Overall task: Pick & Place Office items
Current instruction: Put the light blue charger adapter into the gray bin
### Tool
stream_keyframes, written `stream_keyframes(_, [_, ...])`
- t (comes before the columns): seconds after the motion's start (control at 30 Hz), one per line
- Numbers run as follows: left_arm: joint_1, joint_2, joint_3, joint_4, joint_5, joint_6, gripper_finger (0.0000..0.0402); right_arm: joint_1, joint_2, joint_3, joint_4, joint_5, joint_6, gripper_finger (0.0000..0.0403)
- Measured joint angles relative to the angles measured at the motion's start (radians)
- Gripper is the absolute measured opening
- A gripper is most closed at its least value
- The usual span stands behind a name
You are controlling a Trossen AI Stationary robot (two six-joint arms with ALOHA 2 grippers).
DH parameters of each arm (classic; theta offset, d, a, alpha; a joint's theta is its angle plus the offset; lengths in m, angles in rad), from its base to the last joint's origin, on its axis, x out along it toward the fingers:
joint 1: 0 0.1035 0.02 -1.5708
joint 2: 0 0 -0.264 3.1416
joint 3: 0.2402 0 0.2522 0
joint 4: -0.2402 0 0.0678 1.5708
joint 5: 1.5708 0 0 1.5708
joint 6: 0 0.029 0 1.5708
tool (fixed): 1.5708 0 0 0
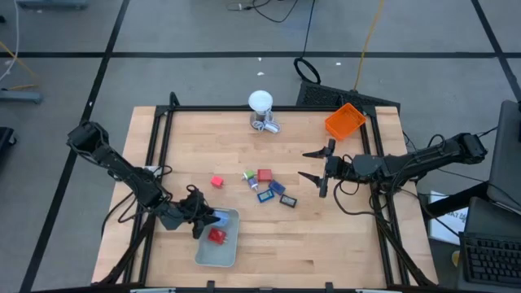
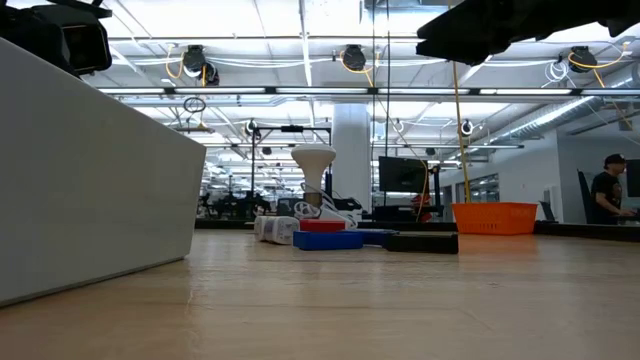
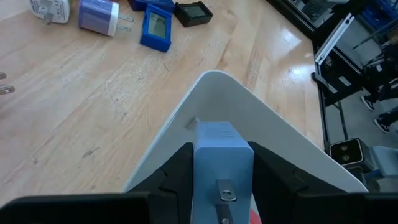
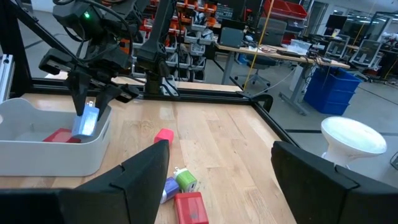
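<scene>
My left gripper [image 1: 205, 220] is shut on a light-blue piece [image 3: 222, 155] over the far corner of the pale grey tray [image 1: 221, 254]. A red block [image 1: 216, 235] lies in the tray. On the table, apart from the tray, sit another red block [image 1: 216, 181] and a cluster of office items [image 1: 266, 187]: a red block, a green-and-white bit, a light-blue piece, and dark rectangles with blue faces. To the right of the cluster my right gripper [image 1: 313, 165] hangs open above the table and holds nothing. My left gripper pinches the light-blue piece by its two opposite sides [image 3: 198, 163] between its two fingers [image 3: 177, 169]. The fingers slant downward from the table's left. The piece hangs below them [image 4: 86, 121], a metal prong [image 3: 225, 193] on its face toward the wrist, over the tray's corner [image 3: 214, 78].
A white dish-topped object [image 1: 260, 104] stands at the far middle, and an orange bin [image 1: 344, 120] at the far right corner. A black frame [image 1: 155, 138] runs along the table's edges. Bare wood lies between the tray and the cluster. A person [image 2: 605, 190] stands far back in the room.
</scene>
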Motion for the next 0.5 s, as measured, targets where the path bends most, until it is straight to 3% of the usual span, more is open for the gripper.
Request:
stream_keyframes(0.27, [0.0, 0.0, 0.0, 0.0, -0.006, -0.001, 0.0157, 0.0, 0.0, 0.0, 0.0, 0.0, 0.003, 0.027])
stream_keyframes(0.5, [0.0, 0.0, 0.0, 0.0, -0.006, -0.001, 0.0125, 0.0, 0.0, 0.0, 0.0, 0.0, 0.003, 0.027])
